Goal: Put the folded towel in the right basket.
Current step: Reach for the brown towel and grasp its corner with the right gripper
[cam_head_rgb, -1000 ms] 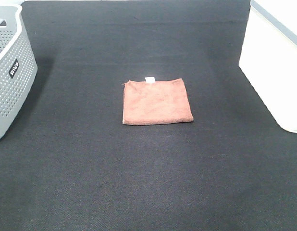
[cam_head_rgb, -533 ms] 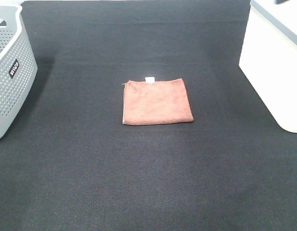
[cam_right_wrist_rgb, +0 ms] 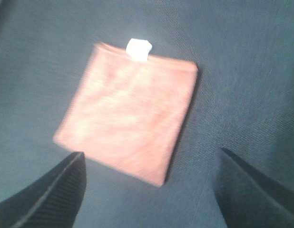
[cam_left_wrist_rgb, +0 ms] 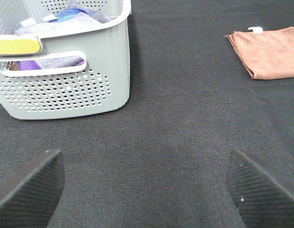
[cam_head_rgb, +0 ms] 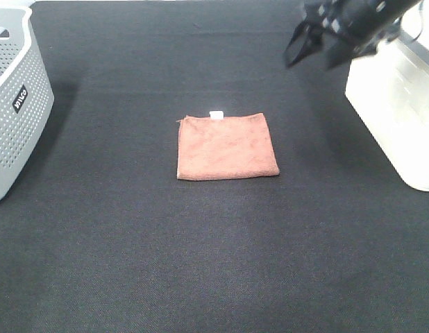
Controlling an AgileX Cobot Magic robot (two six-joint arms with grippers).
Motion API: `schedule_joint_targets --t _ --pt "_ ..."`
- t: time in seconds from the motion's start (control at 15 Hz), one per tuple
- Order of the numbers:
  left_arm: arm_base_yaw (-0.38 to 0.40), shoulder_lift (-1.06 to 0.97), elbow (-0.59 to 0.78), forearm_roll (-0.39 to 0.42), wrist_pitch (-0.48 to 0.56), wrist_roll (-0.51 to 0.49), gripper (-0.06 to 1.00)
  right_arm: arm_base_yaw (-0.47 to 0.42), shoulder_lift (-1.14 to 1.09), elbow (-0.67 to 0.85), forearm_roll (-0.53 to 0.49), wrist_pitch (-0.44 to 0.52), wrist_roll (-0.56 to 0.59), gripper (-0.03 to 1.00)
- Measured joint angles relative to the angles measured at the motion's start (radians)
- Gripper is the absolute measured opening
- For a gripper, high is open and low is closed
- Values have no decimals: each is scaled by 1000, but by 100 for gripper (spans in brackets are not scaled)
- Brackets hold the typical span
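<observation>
The folded towel (cam_head_rgb: 227, 146) lies flat on the black mat in the middle, rust-brown with a small white tag on its far edge. It also shows in the right wrist view (cam_right_wrist_rgb: 128, 112) and in the left wrist view (cam_left_wrist_rgb: 270, 51). The right basket (cam_head_rgb: 398, 90) is white and stands at the right edge. My right gripper (cam_head_rgb: 313, 45) hangs open in the air at the upper right, beside the basket and well above and beyond the towel. In the right wrist view the gripper (cam_right_wrist_rgb: 149, 187) is open and empty. My left gripper (cam_left_wrist_rgb: 147, 185) is open, empty, and out of the exterior view.
A grey perforated basket (cam_head_rgb: 17, 104) with a black label stands at the left edge; in the left wrist view the basket (cam_left_wrist_rgb: 66, 90) holds several cloths. The black mat (cam_head_rgb: 214, 257) covers the table around the towel.
My right arm has come into the exterior view at the upper right, moving left from over the white basket. The towel and both baskets have not moved.
</observation>
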Motion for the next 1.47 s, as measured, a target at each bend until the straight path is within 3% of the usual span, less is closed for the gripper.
schedule_joint_targets --t 0.4,0.67,1.2,1.33,1.47 --pt "0 0 0 0 0 0 88 0 253 -123 62 61 0 70" --pt "0 0 0 0 0 0 88 0 404 -213 104 107 0 77" --pt "0 0 0 0 0 0 88 -1 517 -257 141 124 -2 77" --pt "0 0 0 0 0 0 88 -1 525 -259 176 123 -27 72" --pt "0 0 0 0 0 0 88 -1 539 -259 235 124 -54 50"
